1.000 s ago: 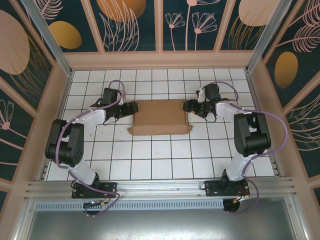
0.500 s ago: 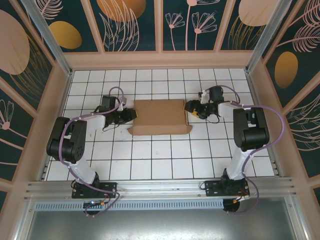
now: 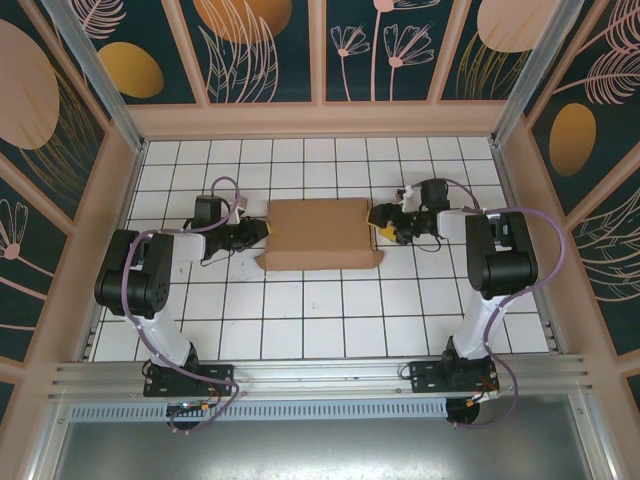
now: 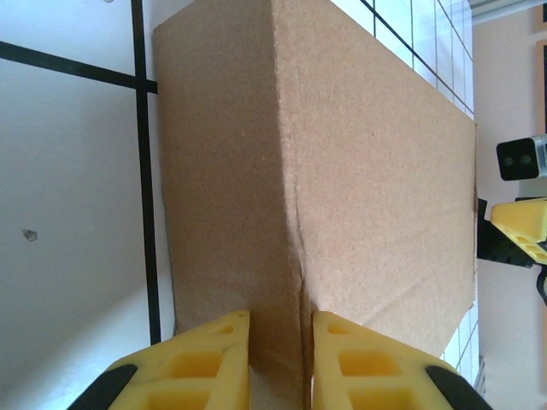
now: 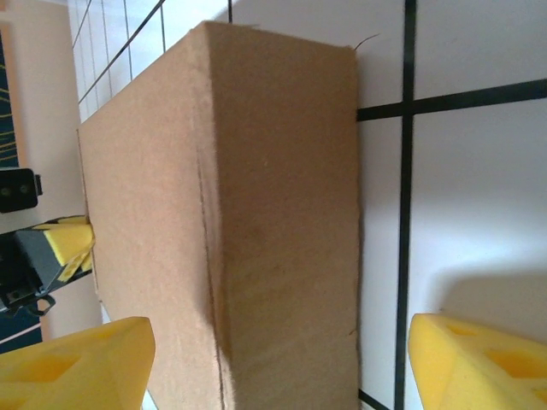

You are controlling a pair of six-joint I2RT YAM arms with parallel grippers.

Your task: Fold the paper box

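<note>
Paper box of plain brown cardboard lies flat, with the left hand clenched on one end and the right hand released at the other. Nearest the camera, a metal rail carries both arm bases. Beyond it spreads the table, white with a black grid of lines. The box sits past the table's middle, long side across, a narrow flap edge showing along its near side. The left arm rises from its base, bends outward at the elbow and lies low over the table, bringing the left hand to the box's left end. In the left wrist view its yellow fingers stand close together with the cardboard's edge pinched between them. The right arm mirrors this pose, and the right hand is at the box's right end. In the right wrist view its fingers stand wide apart, one on each side of the box end, the outer one clear of the cardboard. Behind everything stand wall panels of dark teal painted with pale plants and orange ovals, set in light frames.
</note>
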